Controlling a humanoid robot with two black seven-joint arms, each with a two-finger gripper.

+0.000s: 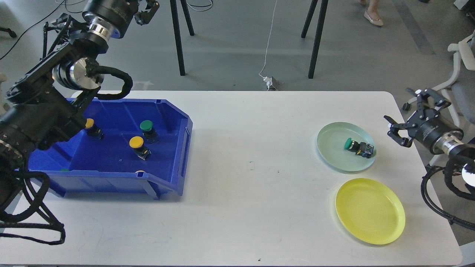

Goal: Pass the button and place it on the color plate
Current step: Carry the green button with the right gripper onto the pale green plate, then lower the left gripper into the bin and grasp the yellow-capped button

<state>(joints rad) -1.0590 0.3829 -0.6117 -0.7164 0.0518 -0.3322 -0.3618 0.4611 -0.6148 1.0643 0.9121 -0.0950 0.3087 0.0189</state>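
A green-capped button (358, 147) lies on its side on the pale green plate (331, 148) at the right. A yellow plate (369, 210) lies in front of it, bare. My right gripper (404, 115) is open and empty, raised to the right of the green plate, past the table's edge. A blue bin (111, 163) at the left holds a green button (147, 129), a yellow button (138, 146) and another yellow button (91, 127) beside my left arm. My left gripper (148, 7) is at the top edge, high behind the bin, its fingers partly cut off.
Two more caps show at the bin's front wall, one green (64, 170) and one pale (140, 171). Black stand legs (178, 37) and a cable lie on the floor behind the table. A white chair (458, 66) stands at the right.
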